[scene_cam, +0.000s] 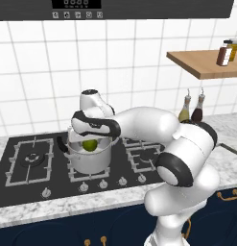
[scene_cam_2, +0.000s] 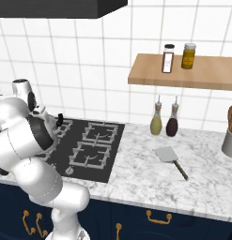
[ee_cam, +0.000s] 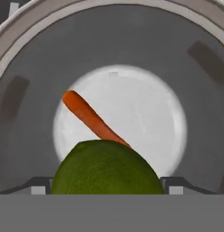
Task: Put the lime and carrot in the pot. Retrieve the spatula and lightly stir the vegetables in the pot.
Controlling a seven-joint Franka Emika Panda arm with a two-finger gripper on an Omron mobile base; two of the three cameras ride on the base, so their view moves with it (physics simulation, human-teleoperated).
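Pincer: we hold the pincer (scene_cam: 91,139) over the mouth of the pot (scene_cam: 88,161); its jaws stand wide with the lime (ee_cam: 106,167) between them. Whether the pads press the fruit or it is already loose, we cannot tell.
Lime: at the pot's rim height in the left base view, directly above the pot floor.
Carrot: the carrot (ee_cam: 93,118) lies flat on the pot's bottom, below the lime, its long axis running diagonally across the floor in the hand view.
Pot: on the near middle burner of the stove (scene_cam: 29,158).
Spatula: the spatula (scene_cam_2: 168,157) lies on the marble table (scene_cam_2: 150,180), well right of the stove, handle pointing near and right.
Coming move: we judge the lime needs only to drop straight down; afterwards the spatula lies far right of the pincer.
Views: the hand view shows the carrot inside; the right base view shows the spatula.
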